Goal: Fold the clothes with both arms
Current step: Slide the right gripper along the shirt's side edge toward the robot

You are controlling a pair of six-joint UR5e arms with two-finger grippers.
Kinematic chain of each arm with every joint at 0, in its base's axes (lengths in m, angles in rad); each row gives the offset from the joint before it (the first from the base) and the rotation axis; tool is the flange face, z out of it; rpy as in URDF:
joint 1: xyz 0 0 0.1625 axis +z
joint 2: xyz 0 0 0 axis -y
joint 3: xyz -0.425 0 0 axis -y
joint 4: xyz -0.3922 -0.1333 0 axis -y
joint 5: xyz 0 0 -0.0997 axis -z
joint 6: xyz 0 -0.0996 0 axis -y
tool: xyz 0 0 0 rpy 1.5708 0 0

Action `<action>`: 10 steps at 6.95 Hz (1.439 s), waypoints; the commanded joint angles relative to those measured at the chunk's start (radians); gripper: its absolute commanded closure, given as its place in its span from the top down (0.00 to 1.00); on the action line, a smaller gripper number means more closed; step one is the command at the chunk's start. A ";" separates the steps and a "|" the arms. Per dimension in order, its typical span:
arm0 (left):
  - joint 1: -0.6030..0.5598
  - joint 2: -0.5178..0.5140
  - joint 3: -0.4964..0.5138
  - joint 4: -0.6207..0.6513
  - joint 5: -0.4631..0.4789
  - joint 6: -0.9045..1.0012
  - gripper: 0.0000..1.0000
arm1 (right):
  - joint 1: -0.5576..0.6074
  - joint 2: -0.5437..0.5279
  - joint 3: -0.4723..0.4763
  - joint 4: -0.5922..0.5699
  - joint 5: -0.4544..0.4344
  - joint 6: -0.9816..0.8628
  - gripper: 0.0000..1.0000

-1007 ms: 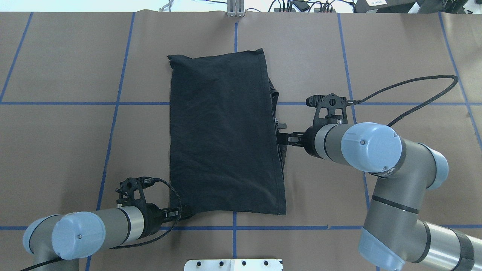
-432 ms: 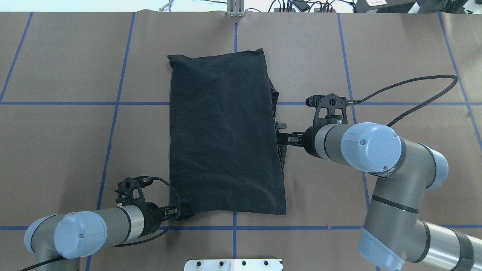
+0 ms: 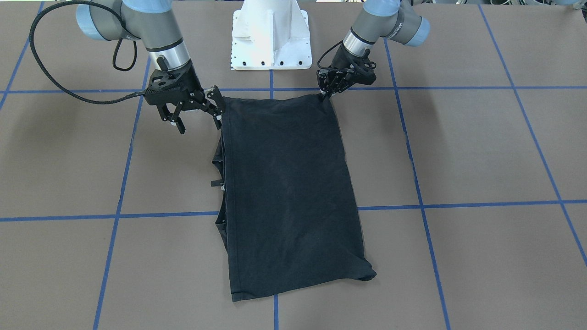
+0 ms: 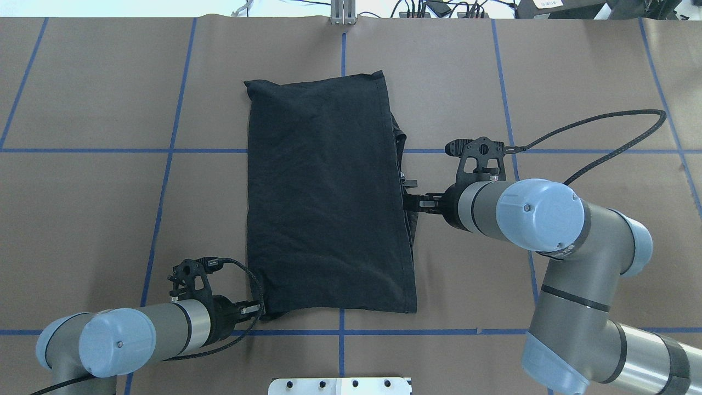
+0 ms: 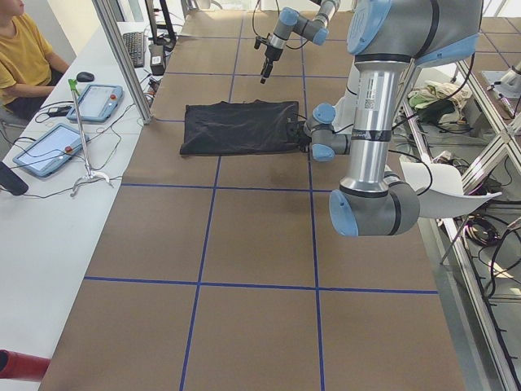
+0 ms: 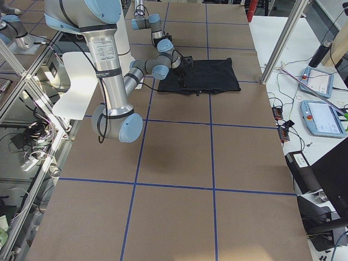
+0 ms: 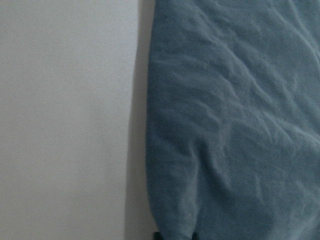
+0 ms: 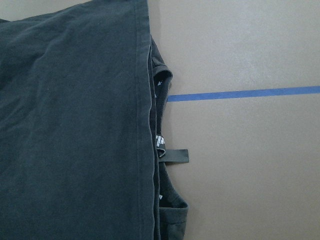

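Overhead exterior view, reading across: my left gripper (image 4: 261, 312) sits at the shirt's (image 4: 323, 197) near-left corner, closing on that corner. The left wrist camera shows cloth puckering toward the fingertips, so I judge the pinch is about to take. The shirt lies flat on the table (image 4: 109, 219) as one long folded panel, with under-layers and a label (image 4: 409, 183) peeking out along its right edge. Right of the shirt, my right gripper (image 3: 200, 121) hangs above that edge, spread wide and holding nothing. I read it as lining up for the matching near-right corner, so both arms can lift together.
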 commanded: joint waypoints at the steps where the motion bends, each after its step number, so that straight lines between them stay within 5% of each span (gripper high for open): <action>1: -0.003 0.001 -0.006 0.000 0.001 0.001 0.00 | -0.017 0.000 -0.006 0.000 -0.005 0.006 1.00; 6: -0.003 0.003 -0.012 0.000 -0.001 -0.001 0.00 | -0.219 0.056 -0.114 0.003 -0.317 0.361 0.97; 10: -0.001 0.004 -0.014 0.000 0.001 -0.001 0.00 | -0.228 0.095 -0.213 0.004 -0.394 0.328 0.95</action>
